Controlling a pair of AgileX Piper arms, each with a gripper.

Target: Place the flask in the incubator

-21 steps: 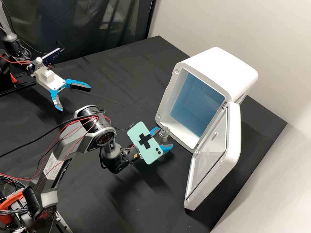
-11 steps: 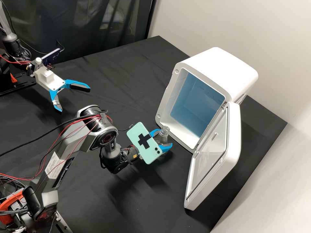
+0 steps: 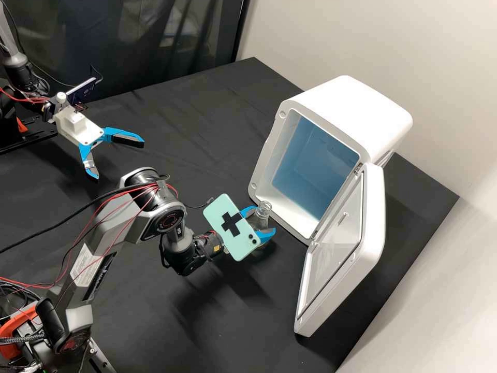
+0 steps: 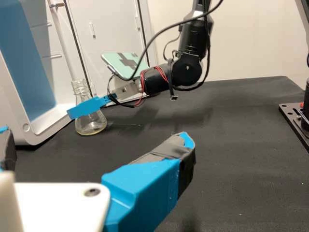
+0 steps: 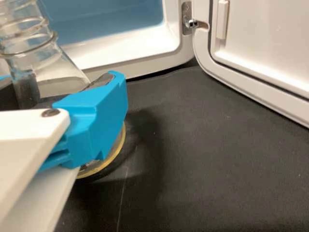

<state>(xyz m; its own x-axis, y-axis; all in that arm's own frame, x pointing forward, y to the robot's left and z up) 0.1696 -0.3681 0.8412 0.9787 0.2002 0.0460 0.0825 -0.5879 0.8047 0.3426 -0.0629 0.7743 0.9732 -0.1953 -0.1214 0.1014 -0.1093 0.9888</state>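
Right gripper [image 3: 259, 224] was closed on the clear glass Erlenmeyer flask [image 3: 263, 211], one blue finger on either side of the cone low down, presumably so the neck stays free and the base can slide in flat. The flask stood upright with its base apparently on the black bench [image 3: 207, 119], just outside the lower lip of the white incubator [image 3: 352, 111] toward the bench's right corner. The incubator's door [image 3: 336, 248] hung fully open to one side, leaving the blue chamber clear for entry. Left gripper [image 3: 119, 158] hung over the bench's left edge, fingers spread wide and empty, well away from the work. No legible marking on the flask. The mint-cased phone [image 3: 231, 227] on the right wrist bore a black tape cross, and the arm's sticker was too small to read.
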